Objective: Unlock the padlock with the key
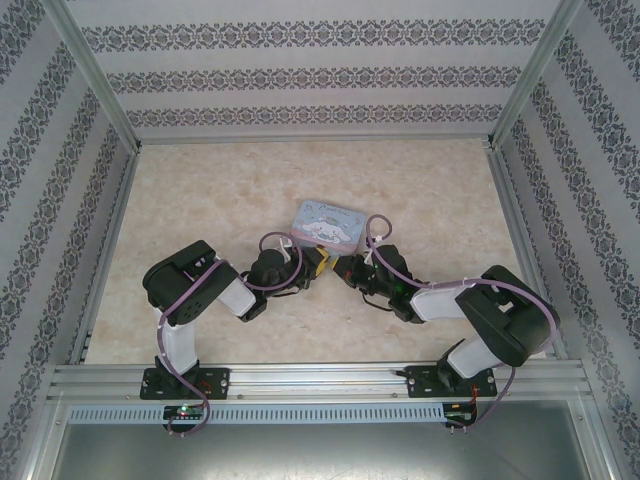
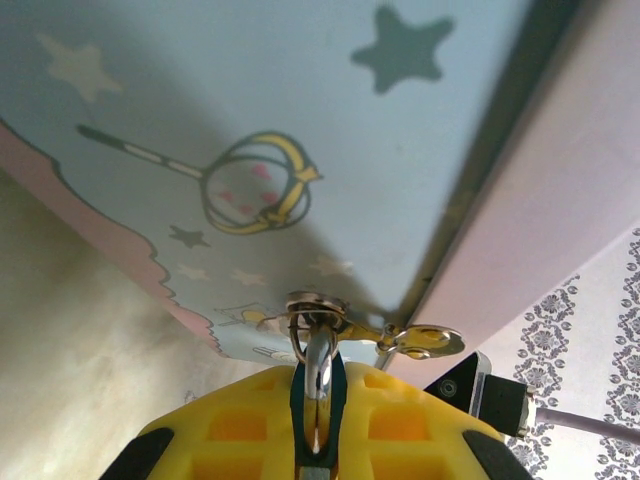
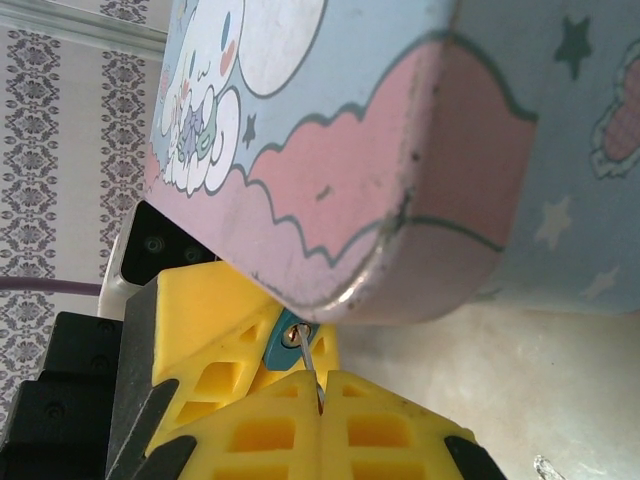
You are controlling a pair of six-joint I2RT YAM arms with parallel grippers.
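My left gripper [image 2: 318, 392] is shut on the padlock [image 2: 339, 400], a small dark-teal body pinched between its yellow fingers. The silver shackle [image 2: 318, 358] hooks through a metal ring on the edge of the pastel-blue tin [image 2: 250, 100]. In the right wrist view the padlock [image 3: 276, 346] faces me with its keyhole. My right gripper [image 3: 322, 388] is shut on the key [image 3: 311, 357], a thin silver sliver whose tip sits just in front of that keyhole. From above, the left gripper [image 1: 316, 262] and the right gripper [image 1: 344, 268] meet tip to tip just in front of the tin [image 1: 330, 222].
The tin's pink side and rounded corner [image 3: 400, 240] are just beyond both grippers. A gold-coloured clasp piece [image 2: 432, 341] sticks out beside the ring. Patterned walls and metal frame rails [image 1: 100, 90] enclose the table [image 1: 200, 190]. Purple cables [image 1: 385, 255] loop along both arms.
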